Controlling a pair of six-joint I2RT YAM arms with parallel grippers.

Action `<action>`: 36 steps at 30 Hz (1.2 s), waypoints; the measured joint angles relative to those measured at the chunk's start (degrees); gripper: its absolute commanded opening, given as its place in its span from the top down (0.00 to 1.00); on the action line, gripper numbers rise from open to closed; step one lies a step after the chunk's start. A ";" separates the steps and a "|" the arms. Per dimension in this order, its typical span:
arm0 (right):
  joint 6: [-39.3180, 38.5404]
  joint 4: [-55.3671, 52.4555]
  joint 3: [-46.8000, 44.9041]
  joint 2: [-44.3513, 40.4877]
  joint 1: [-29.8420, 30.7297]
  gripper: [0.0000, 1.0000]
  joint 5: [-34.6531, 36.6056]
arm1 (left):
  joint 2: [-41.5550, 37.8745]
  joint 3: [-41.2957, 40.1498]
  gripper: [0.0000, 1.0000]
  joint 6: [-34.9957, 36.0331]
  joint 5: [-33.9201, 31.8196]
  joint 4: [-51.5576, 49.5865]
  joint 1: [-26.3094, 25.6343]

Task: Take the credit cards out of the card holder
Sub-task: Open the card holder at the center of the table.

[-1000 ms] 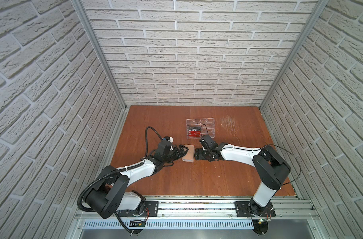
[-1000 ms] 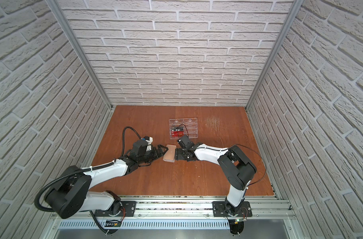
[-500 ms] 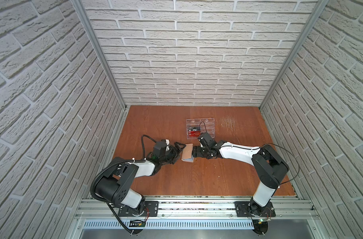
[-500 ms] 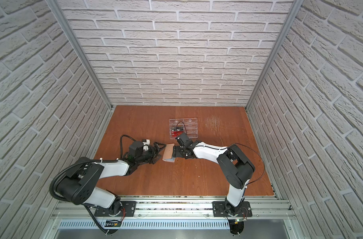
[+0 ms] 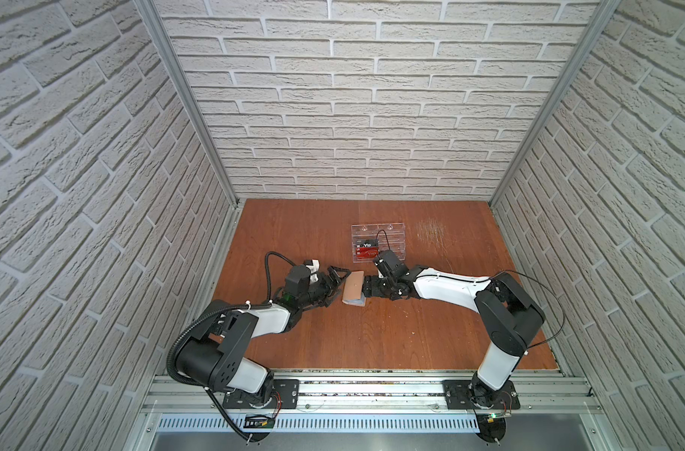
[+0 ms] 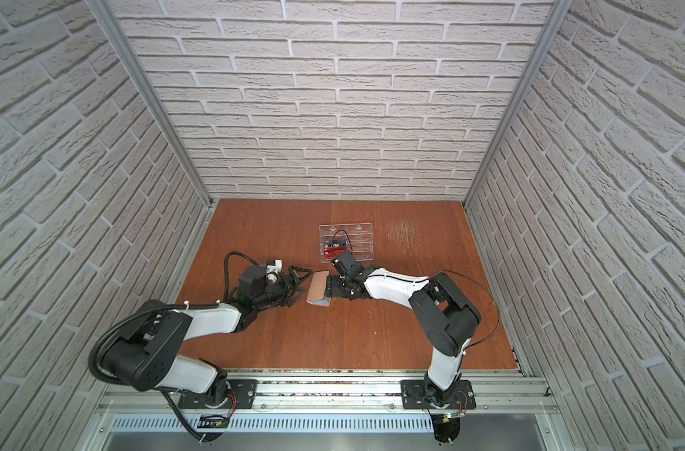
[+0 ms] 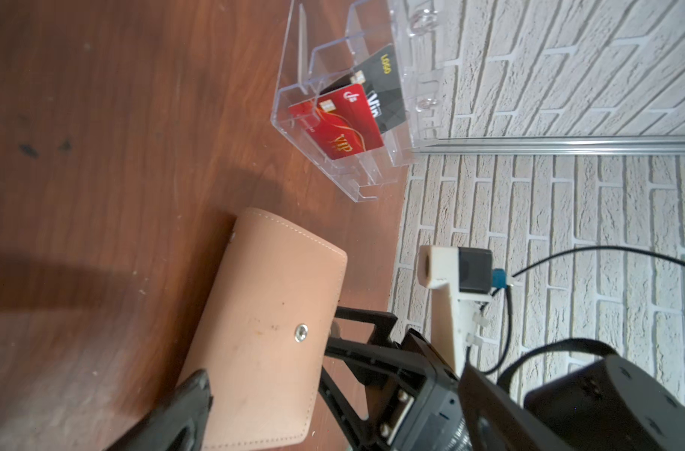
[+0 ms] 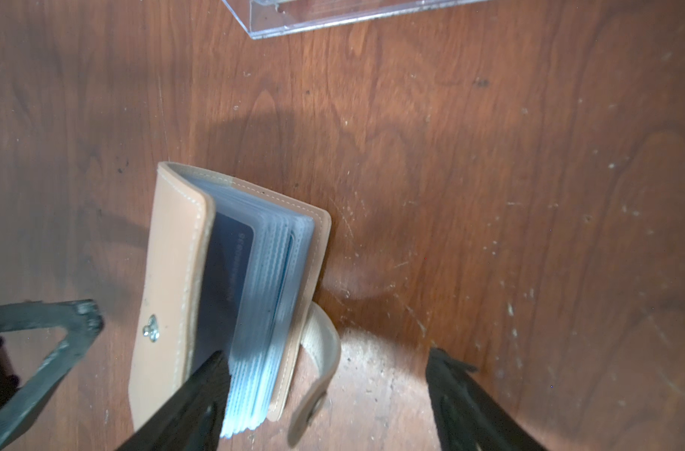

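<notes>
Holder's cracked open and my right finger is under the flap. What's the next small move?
Probably sweep the right gripper toward the open left gripper to fold the cover wider. Its finger sits between the cover and the plastic sleeves of the card holder, which is only partly open, half hiding the dark blue card.

card holder (image 5: 354, 288) on table (image 5: 372, 343) | between left hand (image 5: 336, 285) and right hand (image 5: 369, 288) | rack (image 5: 387, 234) behind it
</notes>
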 measured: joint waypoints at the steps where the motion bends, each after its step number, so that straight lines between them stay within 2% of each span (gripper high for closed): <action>1: 0.00 0.02 0.00 0.00 0.00 0.19 -0.17 | -0.83 0.00 0.02 0.13 0.07 -0.44 0.22; 6: 0.00 -0.04 1.22 0.00 0.09 0.19 -0.72 | -2.99 -0.33 0.02 -2.43 0.87 -0.63 2.36; 12: 0.00 -0.04 4.00 0.02 0.63 0.19 -0.74 | -2.47 -2.56 0.01 -11.26 2.95 4.50 4.79; 20: 0.00 -0.17 7.21 2.43 1.29 0.19 -0.72 | -2.21 -2.86 0.01 -20.17 3.78 7.78 4.90; 28: -0.02 -2.14 11.28 5.42 2.21 0.20 -0.70 | -7.87 -5.16 0.01 -24.11 1.92 5.20 5.95; 36: -0.22 -4.04 16.90 8.24 3.85 0.20 0.28 | -14.56 -7.58 0.02 -24.83 1.70 0.98 11.23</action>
